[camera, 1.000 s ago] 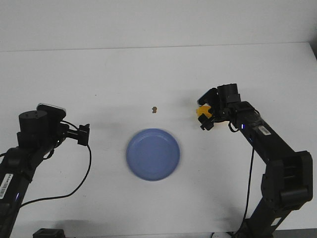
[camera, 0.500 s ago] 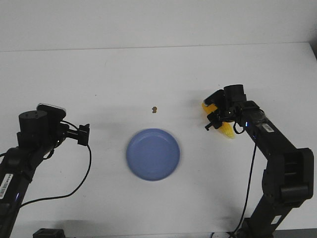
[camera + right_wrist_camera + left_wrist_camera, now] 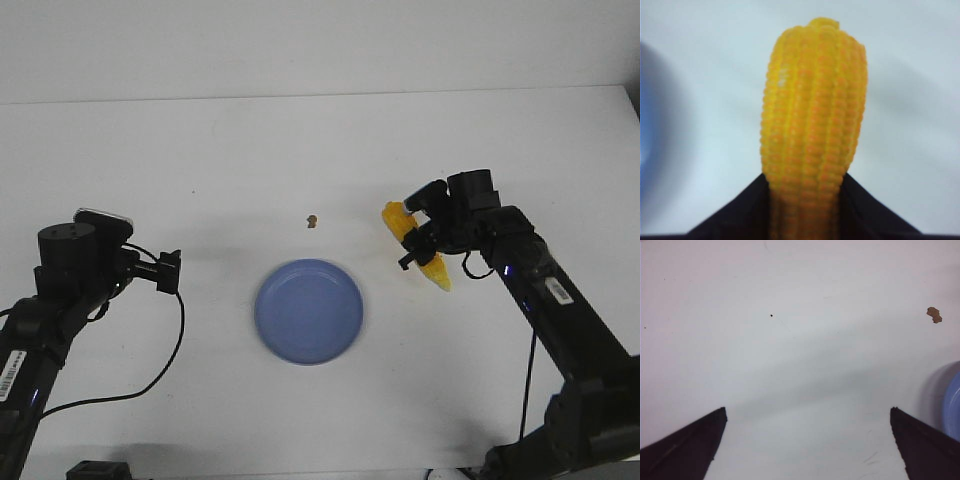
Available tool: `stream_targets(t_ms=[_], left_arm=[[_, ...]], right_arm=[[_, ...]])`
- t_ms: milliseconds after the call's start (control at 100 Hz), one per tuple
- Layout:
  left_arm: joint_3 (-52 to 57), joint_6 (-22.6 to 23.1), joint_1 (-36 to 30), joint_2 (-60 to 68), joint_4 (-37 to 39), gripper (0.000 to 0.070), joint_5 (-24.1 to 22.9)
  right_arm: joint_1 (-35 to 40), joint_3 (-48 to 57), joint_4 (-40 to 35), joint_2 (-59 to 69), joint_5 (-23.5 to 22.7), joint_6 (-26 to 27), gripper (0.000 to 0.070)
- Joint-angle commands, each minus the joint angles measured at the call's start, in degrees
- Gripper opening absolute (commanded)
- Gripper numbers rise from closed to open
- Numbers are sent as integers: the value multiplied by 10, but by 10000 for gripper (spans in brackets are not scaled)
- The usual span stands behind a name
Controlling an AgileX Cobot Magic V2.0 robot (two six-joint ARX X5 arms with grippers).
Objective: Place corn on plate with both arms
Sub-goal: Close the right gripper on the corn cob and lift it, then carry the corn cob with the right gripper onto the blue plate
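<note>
White desk all around, blue plate sitting centre frame. My right hand is clenched on the corn, holding it right of the plate, clear of the rim, pointed tip angled toward lower right. My left hand waits at far left, fingers spread, empty. A brown speck lies above the plate.

No legible text anywhere; only unreadable white labels on the left arm and right arm
</note>
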Motion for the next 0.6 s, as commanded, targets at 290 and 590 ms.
stream_targets(t_ms=[290, 590], left_arm=[[7, 7, 0, 4, 4, 666, -1], [7, 7, 0, 4, 4, 666, -1]], right_arm=[[183, 7, -25, -10, -7, 33, 89], [278, 7, -6, 49, 48, 50, 91]])
